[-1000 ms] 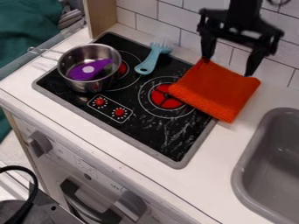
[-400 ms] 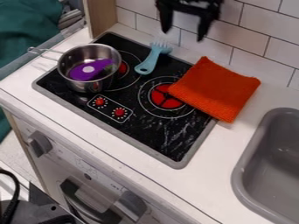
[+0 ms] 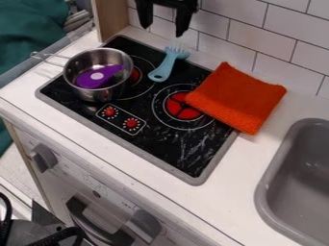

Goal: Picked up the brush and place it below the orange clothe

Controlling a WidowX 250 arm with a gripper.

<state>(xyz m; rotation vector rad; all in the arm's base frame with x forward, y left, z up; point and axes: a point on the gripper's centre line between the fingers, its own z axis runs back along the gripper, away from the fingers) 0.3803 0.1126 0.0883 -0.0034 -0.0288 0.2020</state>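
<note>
One brush (image 3: 166,67), one orange cloth (image 3: 237,98), one pot (image 3: 93,95), two red knobs (image 3: 131,123); one tool (image 3: 162,30), fingers well apart, empty.

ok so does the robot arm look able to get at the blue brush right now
Probably yes: the gripper hangs close by with its jaws apart and empty, and nothing covers the brush. The pot and orange cloth sit to either side, seemingly leaving room.

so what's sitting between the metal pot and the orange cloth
The camera view shows the light-blue brush between the metal pot and the orange cloth, plus a red burner partly covered by the cloth.
</note>
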